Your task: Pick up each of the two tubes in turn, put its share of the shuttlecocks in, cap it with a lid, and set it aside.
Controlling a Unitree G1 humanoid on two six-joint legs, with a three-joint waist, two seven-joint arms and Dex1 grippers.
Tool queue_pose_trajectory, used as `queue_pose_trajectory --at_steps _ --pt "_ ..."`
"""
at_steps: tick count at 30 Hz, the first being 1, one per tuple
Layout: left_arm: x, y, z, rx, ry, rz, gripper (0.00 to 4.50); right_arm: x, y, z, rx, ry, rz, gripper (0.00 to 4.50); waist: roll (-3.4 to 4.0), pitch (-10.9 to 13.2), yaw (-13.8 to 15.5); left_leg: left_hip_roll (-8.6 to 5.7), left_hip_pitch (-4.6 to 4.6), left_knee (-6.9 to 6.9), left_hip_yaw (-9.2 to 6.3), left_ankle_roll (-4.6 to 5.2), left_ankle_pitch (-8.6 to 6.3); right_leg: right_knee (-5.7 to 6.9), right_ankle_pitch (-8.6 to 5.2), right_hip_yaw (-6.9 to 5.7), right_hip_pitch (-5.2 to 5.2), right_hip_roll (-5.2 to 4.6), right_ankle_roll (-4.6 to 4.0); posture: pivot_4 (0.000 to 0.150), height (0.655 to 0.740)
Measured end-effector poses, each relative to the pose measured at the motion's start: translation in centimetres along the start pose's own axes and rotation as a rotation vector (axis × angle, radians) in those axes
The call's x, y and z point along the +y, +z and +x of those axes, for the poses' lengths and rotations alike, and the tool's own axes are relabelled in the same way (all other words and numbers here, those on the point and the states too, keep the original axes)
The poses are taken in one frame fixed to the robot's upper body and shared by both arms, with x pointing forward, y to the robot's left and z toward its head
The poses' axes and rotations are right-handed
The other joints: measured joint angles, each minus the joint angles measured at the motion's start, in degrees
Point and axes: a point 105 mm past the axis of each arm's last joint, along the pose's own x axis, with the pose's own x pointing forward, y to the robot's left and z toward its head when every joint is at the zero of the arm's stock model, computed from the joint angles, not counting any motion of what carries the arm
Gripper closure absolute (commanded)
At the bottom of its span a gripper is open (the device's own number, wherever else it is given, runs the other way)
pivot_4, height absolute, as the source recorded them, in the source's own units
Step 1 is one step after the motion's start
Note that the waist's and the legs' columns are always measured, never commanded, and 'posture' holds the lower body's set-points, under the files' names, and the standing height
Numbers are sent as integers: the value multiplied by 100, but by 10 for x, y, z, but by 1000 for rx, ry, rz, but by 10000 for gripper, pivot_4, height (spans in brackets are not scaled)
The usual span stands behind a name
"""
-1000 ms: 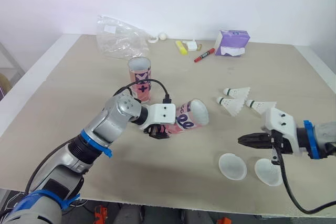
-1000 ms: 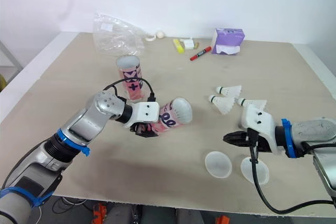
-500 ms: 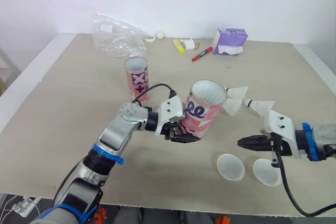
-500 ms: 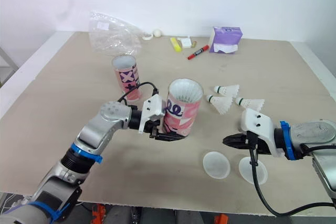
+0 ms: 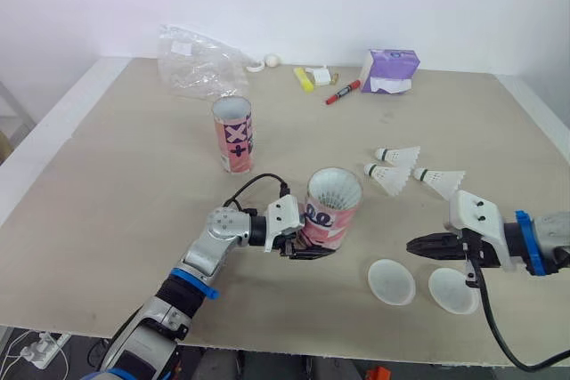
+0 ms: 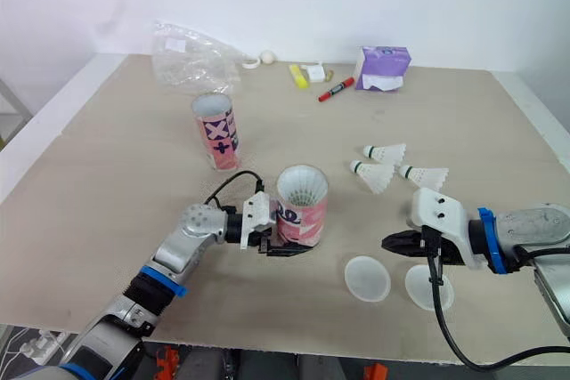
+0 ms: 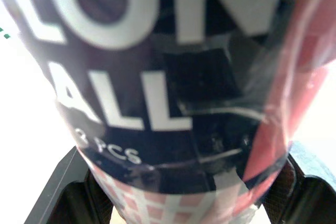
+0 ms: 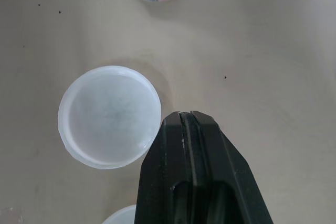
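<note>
My left gripper [image 5: 310, 246] is shut on the lower part of a pink shuttlecock tube [image 5: 332, 212], held upright with its open mouth up, low over the table's front middle. In the left wrist view the tube [image 7: 173, 87] sits between the fingers. A second pink tube [image 5: 233, 133] stands farther back to the left. Three shuttlecocks [image 5: 398, 156] [image 5: 389, 178] [image 5: 442, 180] lie to the right. Two translucent lids [image 5: 392, 281] [image 5: 453, 291] lie near the front edge. My right gripper [image 5: 419, 245] is shut and empty, hovering just above and between the lids; the nearer lid [image 8: 109, 116] lies beside its tips.
A crumpled plastic bag [image 5: 200, 61], a white ball [image 5: 272, 60], a yellow highlighter [image 5: 306, 79], a red marker [image 5: 346, 92] and a purple tissue pack [image 5: 390, 71] lie along the far edge. The table's front edge runs just past the lids.
My left gripper raised the tube from lying on its side to upright, then brought it lower and nearer the front edge. The right gripper stayed almost still.
</note>
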Motion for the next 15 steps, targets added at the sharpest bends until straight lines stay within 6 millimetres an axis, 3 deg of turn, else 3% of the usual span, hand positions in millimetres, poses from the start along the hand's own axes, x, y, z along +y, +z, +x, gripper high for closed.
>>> queue_pose_trajectory --at_steps 9,14,15 --pt "0 -5 4 9 -16 -2 12919 1 0 -1 2 10 6 44549 3 -2 0 -2 2 3 0 1 1 0 2 2 4 -1 2 1500 7400" --pt "0 -6 3 19 -20 -17 12919 6 2 -3 47 38 24 26773 5 -4 1 0 4 4 -2 1 1 0 2 0 6 1 2 1500 7400" --pt "0 -7 2 20 -20 -18 12919 8 2 0 62 48 28 21094 6 -5 0 0 5 3 -2 1 1 0 2 0 6 1 2 1500 7400"
